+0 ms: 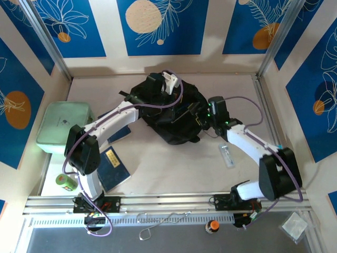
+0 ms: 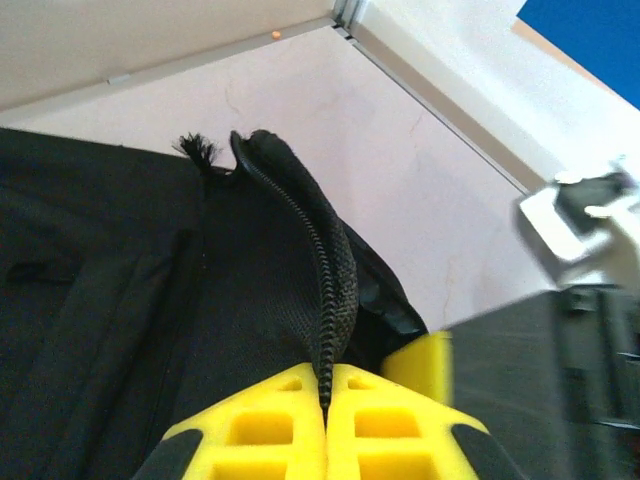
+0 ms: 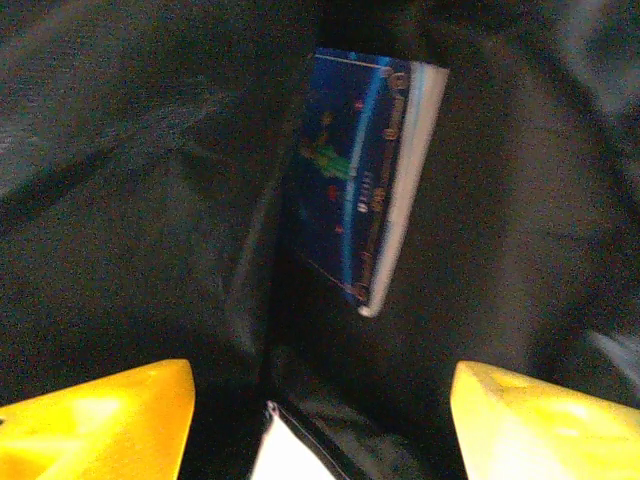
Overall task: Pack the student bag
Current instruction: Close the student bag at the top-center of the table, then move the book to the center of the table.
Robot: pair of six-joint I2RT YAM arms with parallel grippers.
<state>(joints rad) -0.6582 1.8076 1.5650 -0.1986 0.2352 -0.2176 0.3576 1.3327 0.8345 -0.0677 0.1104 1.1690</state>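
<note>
We see the student bag (image 1: 174, 118) lying toward the far middle of the tabletop (image 1: 174, 168), a slumped black heap with both arms reaching into it. The left arm (image 1: 113, 118) comes in from the left and ends over the bag's far middle. At its wrist, the left fingers (image 2: 270, 425) are pressed together on a raised fold of the bag's black fabric (image 2: 120, 300), with the zip-toothed edge running up from between the yellow pads. The right arm (image 1: 245, 139) bends in from the right and ends at the bag's right side. From its wrist we look into the dark inside of the bag (image 3: 120, 200), where the right fingers (image 3: 100, 415) stand spread wide, one yellow tip at each lower corner, with nothing between them. Beyond them a blue book (image 3: 350, 170) with a white page edge stands tilted in the bag, apart from both tips. Out on the tabletop, a mint-green zip case (image 1: 66, 126) sits at the left edge, well apart from the bag. A dark blue notebook (image 1: 113, 166) lies near the left arm's base, with a small green round thing (image 1: 65, 182) beside it. A clear slim packet (image 1: 227, 156) lies near the right arm.
</note>
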